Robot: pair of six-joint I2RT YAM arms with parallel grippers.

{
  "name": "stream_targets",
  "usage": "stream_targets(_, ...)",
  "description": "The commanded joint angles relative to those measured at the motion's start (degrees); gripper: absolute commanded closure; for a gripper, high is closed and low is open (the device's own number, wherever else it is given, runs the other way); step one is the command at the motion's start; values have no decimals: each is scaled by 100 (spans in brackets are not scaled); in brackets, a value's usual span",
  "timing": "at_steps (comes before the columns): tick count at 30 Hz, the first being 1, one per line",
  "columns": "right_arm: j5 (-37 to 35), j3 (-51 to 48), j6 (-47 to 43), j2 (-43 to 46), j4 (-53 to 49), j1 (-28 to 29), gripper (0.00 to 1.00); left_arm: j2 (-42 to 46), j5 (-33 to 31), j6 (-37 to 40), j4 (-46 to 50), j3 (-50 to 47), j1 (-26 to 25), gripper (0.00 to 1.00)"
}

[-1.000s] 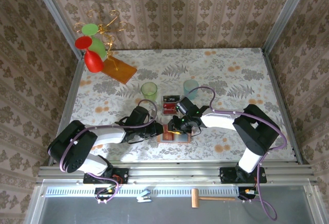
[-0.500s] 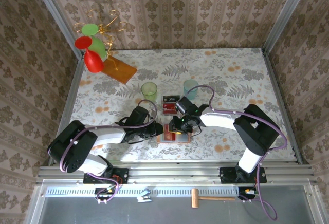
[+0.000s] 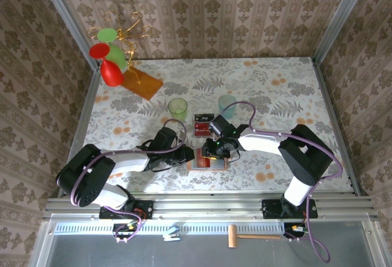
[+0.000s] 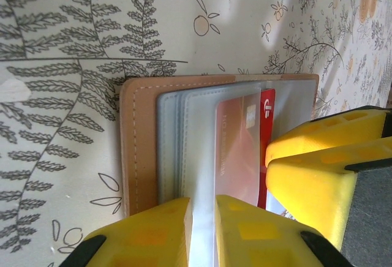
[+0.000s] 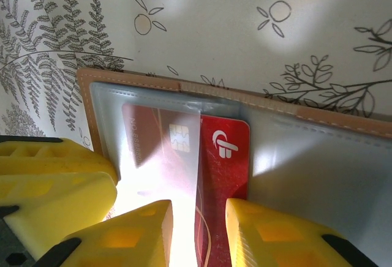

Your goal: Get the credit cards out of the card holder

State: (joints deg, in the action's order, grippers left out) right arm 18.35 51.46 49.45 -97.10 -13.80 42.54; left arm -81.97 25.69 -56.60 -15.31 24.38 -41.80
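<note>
From overhead I see the tan leather card holder [image 3: 208, 163] lying open at 6 o'clock on the fern-printed tabletop [image 3: 294, 89], with both arms meeting over it. A dark loose card [image 3: 201, 124] lies at the holder's 12 o'clock, near a green cup [image 3: 177, 108] and a blue cup [image 3: 227, 103]. A flat orange board [image 3: 142, 82] sits at 10 o'clock, and patterned wallpaper [image 3: 202, 10] lines the cell. The wrist views add detail: the left tool [image 4: 201, 209] is slightly open over a clear plastic sleeve [image 4: 196, 144] of the holder. A glossy red card [image 5: 225, 150] juts from its pocket beneath the right tool [image 5: 199, 218], whose jaws stand slightly apart; I cannot tell whether they grip it.
</note>
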Motion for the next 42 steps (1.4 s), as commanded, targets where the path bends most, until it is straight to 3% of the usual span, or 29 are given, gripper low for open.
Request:
stream_targets(1, -224, 96, -81, 139, -316, 31, 70, 28, -56, -40, 176, -101, 11, 81)
stream_targets(22, -91, -55, 3, 536, -129, -64, 71, 83, 41, 81, 547, 540, -56, 82)
stream_targets(42, 345, -662, 179, 562, 571, -326, 75, -342, 85, 110, 503, 552, -258, 94)
